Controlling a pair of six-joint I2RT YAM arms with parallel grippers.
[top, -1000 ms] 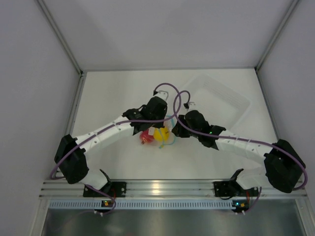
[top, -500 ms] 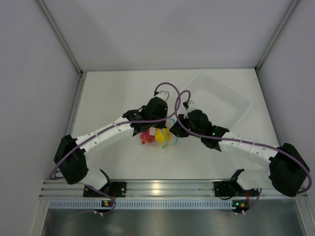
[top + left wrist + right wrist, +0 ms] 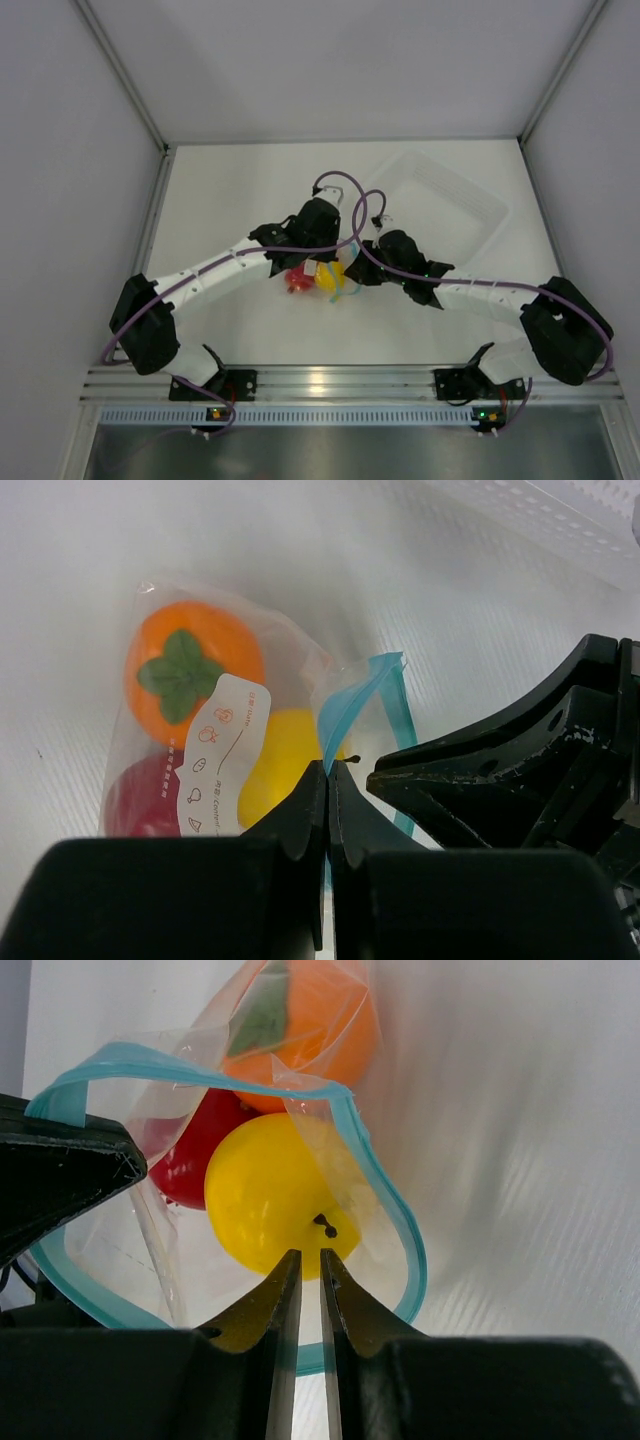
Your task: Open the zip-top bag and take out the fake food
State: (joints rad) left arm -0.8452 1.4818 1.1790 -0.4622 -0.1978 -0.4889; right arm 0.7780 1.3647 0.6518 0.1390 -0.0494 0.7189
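1. The small crinkly clear plastic zip-top bag (image 3: 232, 720) with a light blue zip strip lies at the centre of the top view on the white bench (image 3: 230, 190). It sits between the two wrists.
2. Its mouth gapes: in the right wrist view the blue strip forms an open loop.
3. All three toy fruits are inside the bag. The round orange toy fruit with a green top (image 3: 195, 665) is deepest, the round red toy fruit (image 3: 200, 1155) is beside it, and the round yellow toy fruit (image 3: 275, 1200) is nearest the mouth.
4. The left pincer (image 3: 328, 770) is pressed closed on one lip of the blue strip.
5. The right pincer (image 3: 308, 1260) is almost closed, with the opposite lip of the strip running behind its fingers.
6. The left arm reaches from lower left to centre. The right arm reaches from lower right, and the wrists almost meet.
7. A large rigid clear rectangular tray (image 3: 450, 200) sits at upper right.
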